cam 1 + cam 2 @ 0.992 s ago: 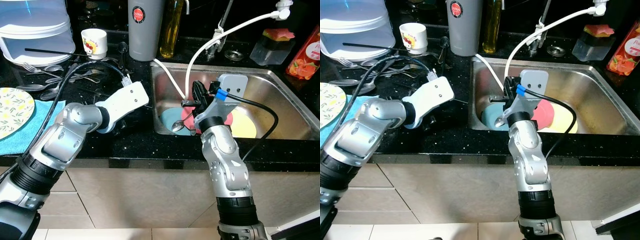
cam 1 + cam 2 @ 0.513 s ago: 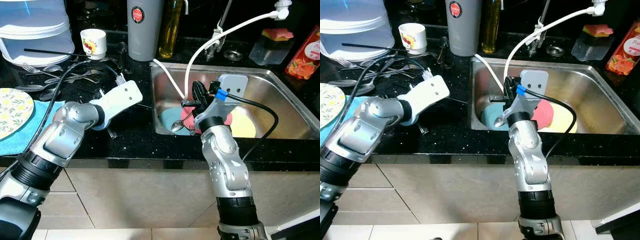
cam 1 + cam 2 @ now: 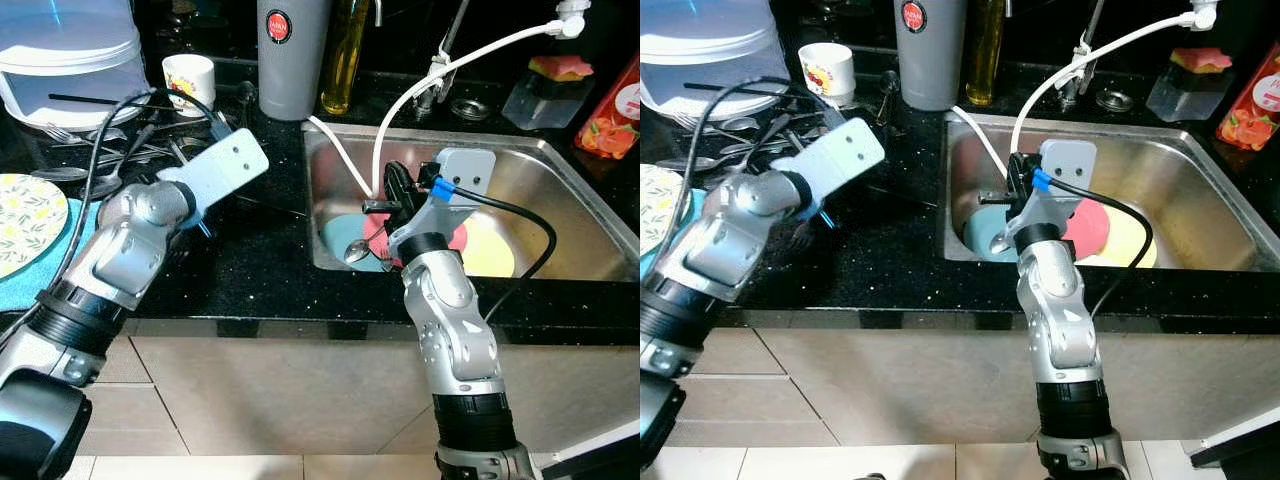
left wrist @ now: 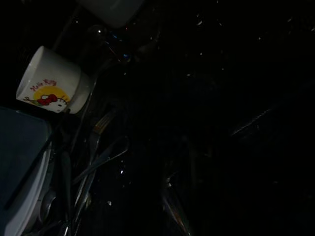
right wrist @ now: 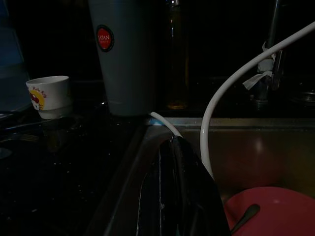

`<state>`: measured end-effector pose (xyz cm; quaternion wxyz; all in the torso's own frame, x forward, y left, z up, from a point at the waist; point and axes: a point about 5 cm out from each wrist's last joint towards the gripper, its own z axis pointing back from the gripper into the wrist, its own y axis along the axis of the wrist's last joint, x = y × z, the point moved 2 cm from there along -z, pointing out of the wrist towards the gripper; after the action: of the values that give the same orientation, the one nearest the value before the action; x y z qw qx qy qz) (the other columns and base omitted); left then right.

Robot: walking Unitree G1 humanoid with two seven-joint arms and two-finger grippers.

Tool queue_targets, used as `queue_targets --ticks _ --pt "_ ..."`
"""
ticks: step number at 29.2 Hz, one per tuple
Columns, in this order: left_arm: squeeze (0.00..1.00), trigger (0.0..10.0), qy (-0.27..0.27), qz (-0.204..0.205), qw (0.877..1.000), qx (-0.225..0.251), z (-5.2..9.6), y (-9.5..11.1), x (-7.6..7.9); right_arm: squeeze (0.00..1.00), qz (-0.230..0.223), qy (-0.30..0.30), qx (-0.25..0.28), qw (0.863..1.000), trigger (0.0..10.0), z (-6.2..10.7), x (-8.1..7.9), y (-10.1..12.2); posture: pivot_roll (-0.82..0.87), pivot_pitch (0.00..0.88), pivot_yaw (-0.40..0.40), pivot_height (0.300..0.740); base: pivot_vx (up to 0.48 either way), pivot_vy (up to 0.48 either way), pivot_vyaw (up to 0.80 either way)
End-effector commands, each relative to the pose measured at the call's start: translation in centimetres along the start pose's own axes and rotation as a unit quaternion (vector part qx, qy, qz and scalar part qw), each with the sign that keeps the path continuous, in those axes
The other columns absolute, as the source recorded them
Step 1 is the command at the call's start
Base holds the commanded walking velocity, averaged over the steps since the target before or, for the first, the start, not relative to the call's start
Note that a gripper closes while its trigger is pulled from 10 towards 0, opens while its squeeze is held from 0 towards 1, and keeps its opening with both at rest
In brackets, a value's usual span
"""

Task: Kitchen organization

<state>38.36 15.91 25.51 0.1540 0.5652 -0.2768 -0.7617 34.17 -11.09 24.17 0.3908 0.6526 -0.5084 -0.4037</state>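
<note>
Left eye view, left to right. A patterned plate [image 3: 22,222] lies on a blue cloth [image 3: 30,285] at the bench's left edge. Behind it stands a clear lidded container [image 3: 65,55], and loose cutlery [image 3: 105,150] is scattered over the black bench [image 3: 250,260] beside a small white cup [image 3: 188,82]. The left arm reaches over this cutlery; the left end effector [image 3: 195,222] is largely hidden beneath its wrist housing, so whether it is released or clenched cannot be told. The left wrist view is very dark: the cup and several forks [image 4: 96,147] can be made out, nothing between the fingers.

Further right stand a grey tumbler [image 3: 290,55] and an oil bottle [image 3: 343,55]. The sink [image 3: 560,190] holds a blue plate [image 3: 335,240], a red plate [image 3: 455,238] and a yellow plate [image 3: 490,250], with a spoon [image 3: 355,250] lying on them. The right end effector [image 3: 395,190] hovers at the sink's left wall, its fingers pressed together and holding nothing visible.

Judgement: the step in hand appears to be gathering cutlery from the bench. To do it well, the left arm should single out one piece at the edge of the pile, approach low along its handle, and keep its trailing cable [image 3: 100,170] clear of the cup and container.
</note>
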Motion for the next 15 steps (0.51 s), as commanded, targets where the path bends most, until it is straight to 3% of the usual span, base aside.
queue_targets --ticks 1,4,9,10,15 --pt "1.00 10.0 -0.006 0.007 1.000 0.010 0.0 0.4 0.1 0.00 -0.001 -0.001 -0.002 1.000 10.0 -0.1 0.0 -0.2 0.28 0.072 -0.069 0.740 0.000 0.000 0.00" --pt "1.00 10.0 -0.005 0.006 1.000 0.012 0.0 0.5 0.0 0.00 -0.001 0.000 -0.001 1.000 10.0 -0.1 -0.1 -0.2 0.29 0.072 -0.070 0.740 0.000 0.000 0.00" --pt "1.00 10.0 -0.017 -0.045 0.998 0.034 -0.1 1.3 -0.4 0.00 -0.002 -0.002 -0.001 1.000 10.0 -0.1 0.0 -0.2 0.29 0.062 -0.066 0.740 0.000 0.000 0.00" --pt "0.00 10.0 -0.032 -0.046 0.997 0.049 -0.3 2.0 -0.4 0.00 -0.002 -0.002 0.000 1.000 10.0 -0.1 0.0 -0.2 0.29 0.058 -0.065 0.740 0.000 0.000 0.00" --pt "0.00 10.0 -0.050 -0.031 0.996 0.070 -0.6 3.1 -0.3 0.00 -0.002 -0.003 0.001 1.000 10.0 -0.1 0.0 -0.2 0.29 0.052 -0.063 0.740 0.000 0.000 0.00"
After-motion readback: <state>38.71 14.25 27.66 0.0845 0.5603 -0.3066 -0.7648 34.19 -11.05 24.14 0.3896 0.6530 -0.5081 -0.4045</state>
